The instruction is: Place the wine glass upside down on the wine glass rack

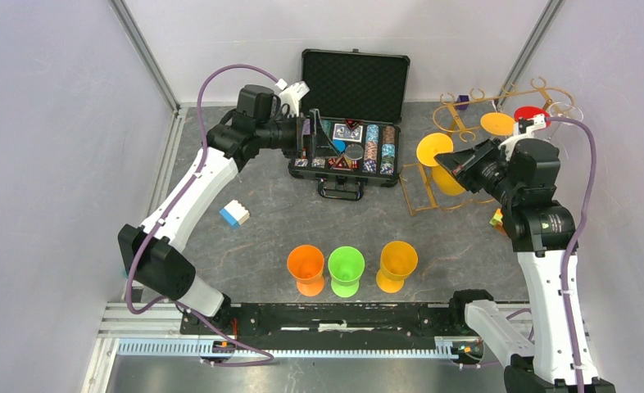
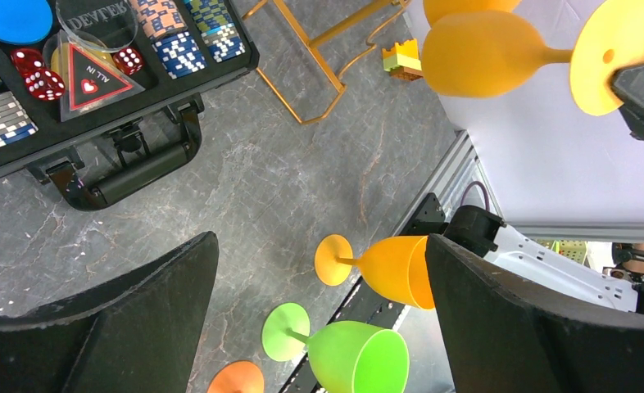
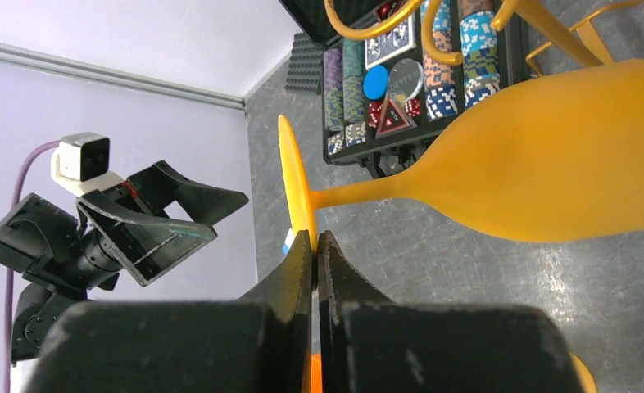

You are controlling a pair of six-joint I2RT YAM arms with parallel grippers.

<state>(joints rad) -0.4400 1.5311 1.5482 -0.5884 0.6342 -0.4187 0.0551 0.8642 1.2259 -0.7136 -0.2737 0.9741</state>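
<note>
My right gripper [image 1: 460, 161] is shut on the rim of the flat foot [image 3: 294, 176] of a yellow-orange wine glass [image 1: 448, 178]. The glass hangs upside down in the air, its bowl [image 3: 548, 155] beside the gold wire rack [image 1: 464, 115]. The rack's base [image 2: 302, 82] stands on the table below it. The held glass also shows in the left wrist view [image 2: 483, 53]. A yellow foot [image 1: 496, 124] and a red foot [image 1: 532, 113] sit on the rack's top rails. My left gripper [image 1: 309, 135] is open and empty, above the poker chip case.
An open black case of poker chips [image 1: 351, 151] stands at the back centre. Orange [image 1: 306, 266], green [image 1: 345, 268] and yellow [image 1: 396, 264] glasses stand upright near the front. A blue-and-white block [image 1: 234, 214] lies left; a small coloured block [image 1: 496, 217] lies right.
</note>
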